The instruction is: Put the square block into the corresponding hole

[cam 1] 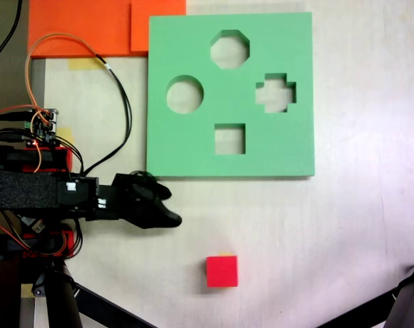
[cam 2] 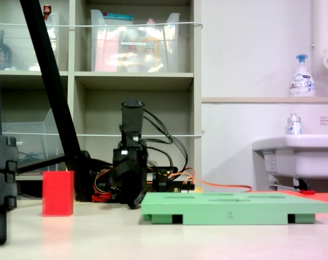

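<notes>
Pale tabletop (cam 1: 343,232), shelving unit and a white sink behind it in the second exterior view. Plenty of bare surface between everything.

Large green foam board (cam 1: 193,147) lies flat, upper middle of the first exterior view. It sits raised on small feet in the second exterior view, so each cut-out has depth to drop into. Four cut-outs: octagon, round, cross, and the square cut-out (cam 1: 229,139) nearest the board's lower edge. That puts the target on the side closest to the block, so the carry is short.

Black Koch arm comes in from the first exterior view's left, arched up well above the board, with its hand reaching down near the tabletop. Its hand (cam 1: 167,207) sits just below the board's lower left corner, not touching the board. It holds nothing; fingers look drawn together, though I can't tell for sure from either exterior view.

Small bright red cube (cam 1: 222,271) stands on the tabletop, well apart from the board and the hand, almost straight below the square cut-out. It is square to the board edges, so probably little rotation needed. Clear room on all sides for a grasp; a yellow tape strip (cam 1: 227,254) peeks out at its far edge.
</notes>
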You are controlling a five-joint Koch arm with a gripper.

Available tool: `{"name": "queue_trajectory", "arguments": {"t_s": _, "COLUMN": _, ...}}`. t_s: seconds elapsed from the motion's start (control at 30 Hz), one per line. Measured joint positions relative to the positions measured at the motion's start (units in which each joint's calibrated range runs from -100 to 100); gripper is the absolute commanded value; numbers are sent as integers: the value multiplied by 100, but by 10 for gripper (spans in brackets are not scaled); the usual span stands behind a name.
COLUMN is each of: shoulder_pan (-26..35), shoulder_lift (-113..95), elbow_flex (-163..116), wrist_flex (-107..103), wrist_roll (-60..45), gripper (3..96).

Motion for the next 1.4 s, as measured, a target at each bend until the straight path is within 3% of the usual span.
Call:
{"name": "queue_trajectory", "arguments": {"t_s": 0.13, "shoulder_pan": -386, "shoulder_lift": 0, "elbow_flex": 549, "wrist_flex": -636, "wrist_roll": 679, "gripper": 468}}
{"name": "queue_trajectory", "arguments": {"t_s": 0.33, "shoulder_pan": -469, "shoulder_lift": 0, "elbow_flex": 4184, "wrist_flex": -6226, "wrist_roll": 1548, "gripper": 466}}
{"name": "queue_trajectory", "arguments": {"t_s": 0.57, "shoulder_pan": -513, "shoulder_lift": 0, "elbow_flex": 6575, "wrist_flex": -8850, "wrist_roll": 1739, "gripper": 466}}
{"name": "queue_trajectory", "arguments": {"t_s": 0.63, "shoulder_pan": -625, "shoulder_lift": 0, "elbow_flex": 6810, "wrist_flex": -9094, "wrist_roll": 1665, "gripper": 517}}
{"name": "queue_trajectory", "arguments": {"t_s": 0.9, "shoulder_pan": -1206, "shoulder_lift": 0, "elbow_flex": 7193, "wrist_flex": -9085, "wrist_roll": 904, "gripper": 955}}
{"name": "queue_trajectory", "arguments": {"t_s": 1.4, "shoulder_pan": -1231, "shoulder_lift": 2900, "elbow_flex": 8074, "wrist_flex": -8057, "wrist_roll": 303, "gripper": 951}}
